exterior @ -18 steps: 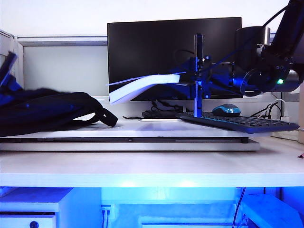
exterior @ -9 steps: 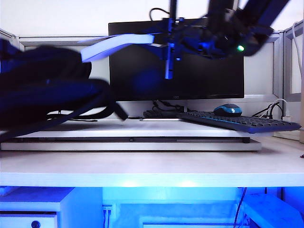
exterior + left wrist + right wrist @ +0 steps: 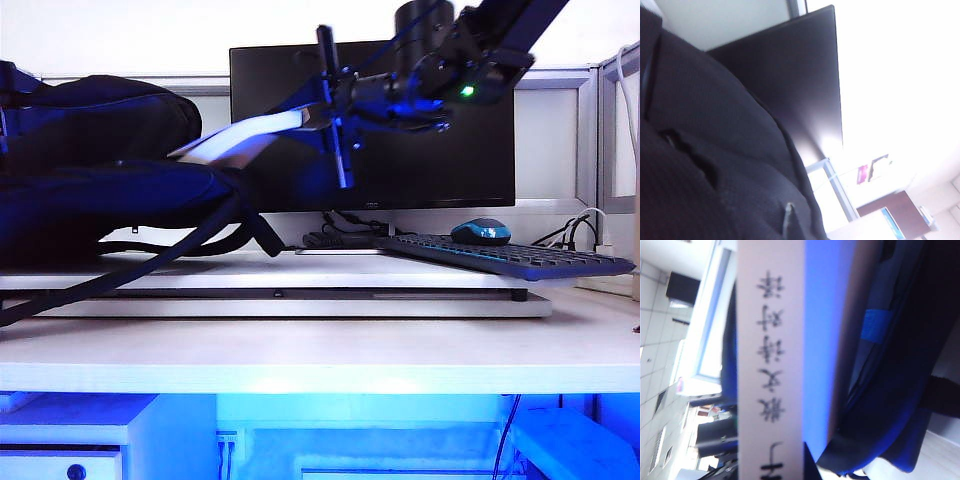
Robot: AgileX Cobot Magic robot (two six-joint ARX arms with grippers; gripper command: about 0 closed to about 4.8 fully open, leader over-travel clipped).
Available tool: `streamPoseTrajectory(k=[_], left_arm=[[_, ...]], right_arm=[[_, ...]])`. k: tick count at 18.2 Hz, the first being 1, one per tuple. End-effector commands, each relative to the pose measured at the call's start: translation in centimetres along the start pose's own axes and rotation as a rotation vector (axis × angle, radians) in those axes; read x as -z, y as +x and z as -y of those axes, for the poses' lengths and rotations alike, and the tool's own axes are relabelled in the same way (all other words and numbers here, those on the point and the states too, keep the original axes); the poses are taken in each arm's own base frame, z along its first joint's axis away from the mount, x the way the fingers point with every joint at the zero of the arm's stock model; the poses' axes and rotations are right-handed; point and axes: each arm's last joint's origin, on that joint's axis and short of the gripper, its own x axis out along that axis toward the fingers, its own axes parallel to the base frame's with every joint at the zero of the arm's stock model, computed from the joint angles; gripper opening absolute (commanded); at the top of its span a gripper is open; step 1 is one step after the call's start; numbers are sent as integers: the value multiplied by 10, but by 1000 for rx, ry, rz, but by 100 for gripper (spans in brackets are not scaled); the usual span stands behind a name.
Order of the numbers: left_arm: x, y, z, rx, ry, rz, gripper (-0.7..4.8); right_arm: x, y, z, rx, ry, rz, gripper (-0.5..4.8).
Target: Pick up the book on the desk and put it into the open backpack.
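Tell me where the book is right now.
In the exterior view the book hangs above the desk left of centre, held by the right gripper, its far end poking into the backpack, before the monitor.

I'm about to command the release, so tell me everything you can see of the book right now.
The book is a thin, pale paperback with white page edges, its spine printed with dark characters. The right gripper holds its near end in the air, above the desk. It sags and tilts down to the left, its far end at the mouth of the backpack, between the bag's upper and lower folds. How deep it has gone in cannot be told.
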Motion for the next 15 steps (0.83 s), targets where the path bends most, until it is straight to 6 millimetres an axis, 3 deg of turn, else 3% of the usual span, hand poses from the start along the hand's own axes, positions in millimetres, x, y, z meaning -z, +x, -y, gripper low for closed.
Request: streamPoseTrajectory(k=[1,3,9,12,15], left_arm=[[3,6,33,148,162,-87,-6],[3,6,34,148,159,-92,-6],[3,6,36,151,159,-109,-6],[3,6,39,156,155,-96,-6],[2,6,39,156,156,-95,-6]], right_arm=[[14,18,-7,-56,-56,-12,-6],[24,35,-7,-73,-43,-46,-6],[21,93,-22,-120,-34,-99,-6],[27,111,-17,-133,-22,-124,-6],[32,120,-29,-172,-36,-138,-6]])
